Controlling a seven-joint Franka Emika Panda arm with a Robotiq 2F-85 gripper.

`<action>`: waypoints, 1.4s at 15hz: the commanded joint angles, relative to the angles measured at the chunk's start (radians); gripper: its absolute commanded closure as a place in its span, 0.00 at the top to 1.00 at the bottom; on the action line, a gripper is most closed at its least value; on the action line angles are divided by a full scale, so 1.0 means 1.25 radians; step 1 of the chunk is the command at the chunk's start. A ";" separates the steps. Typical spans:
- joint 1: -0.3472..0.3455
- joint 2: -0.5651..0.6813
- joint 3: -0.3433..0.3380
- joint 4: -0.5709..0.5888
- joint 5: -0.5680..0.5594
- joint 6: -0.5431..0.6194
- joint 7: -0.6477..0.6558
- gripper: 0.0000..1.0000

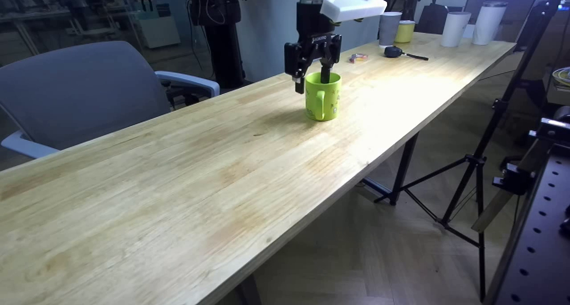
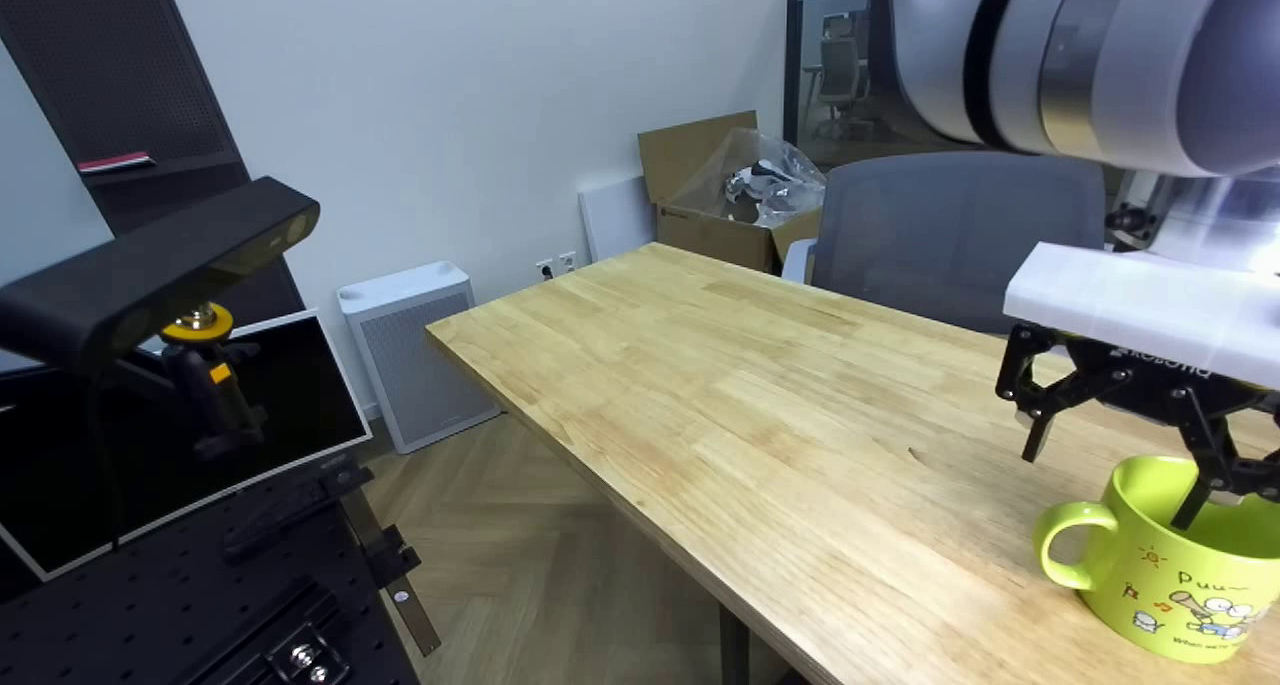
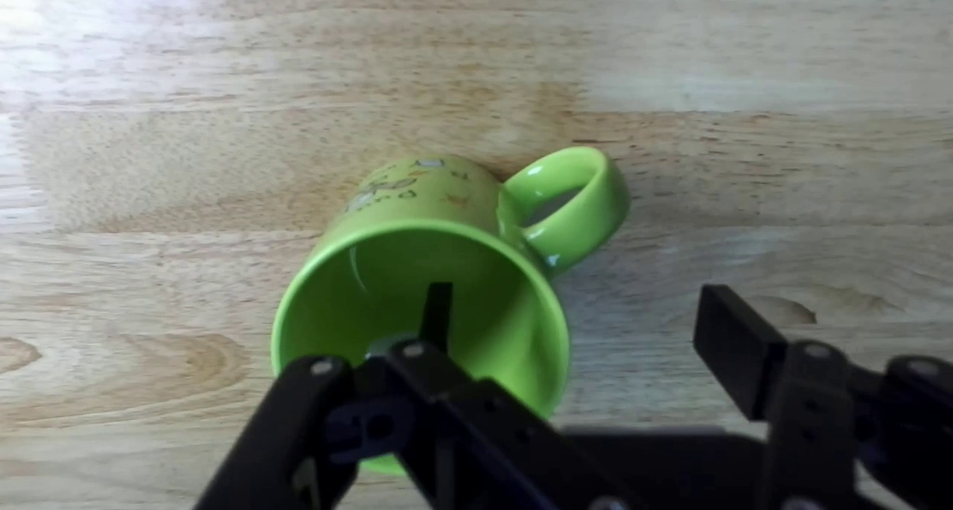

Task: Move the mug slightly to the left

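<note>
The lime-green mug [image 1: 331, 101] stands upright on the wooden table, and it also shows in an exterior view [image 2: 1165, 595], cut by the right edge. Its side bears small cartoon prints. In the wrist view the mug [image 3: 447, 186] has its handle at the upper right. My gripper [image 3: 577, 320] is open over the mug's wall. One finger is inside the mug's mouth; the other is outside, apart from the wall. The gripper shows in both exterior views [image 1: 313, 86] [image 2: 1108, 487]. Part of the mug's rim is hidden by the finger in the wrist view.
A grey cup [image 1: 389, 30], a yellowish-green cup [image 1: 405, 32] and two white cups [image 1: 455, 30] [image 1: 489, 23] stand at the table's far end. A black round object with a strap [image 1: 393, 52] and a small colourful item [image 1: 358, 58] lie nearer. A chair [image 1: 93, 91] stands beside the table [image 1: 178, 198].
</note>
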 commanded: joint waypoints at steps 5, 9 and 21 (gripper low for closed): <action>-0.003 0.005 0.004 -0.004 -0.001 0.011 0.003 0.25; -0.002 0.006 0.001 -0.003 -0.003 0.010 0.006 0.01; 0.031 -0.011 -0.020 0.052 -0.010 -0.094 0.059 0.03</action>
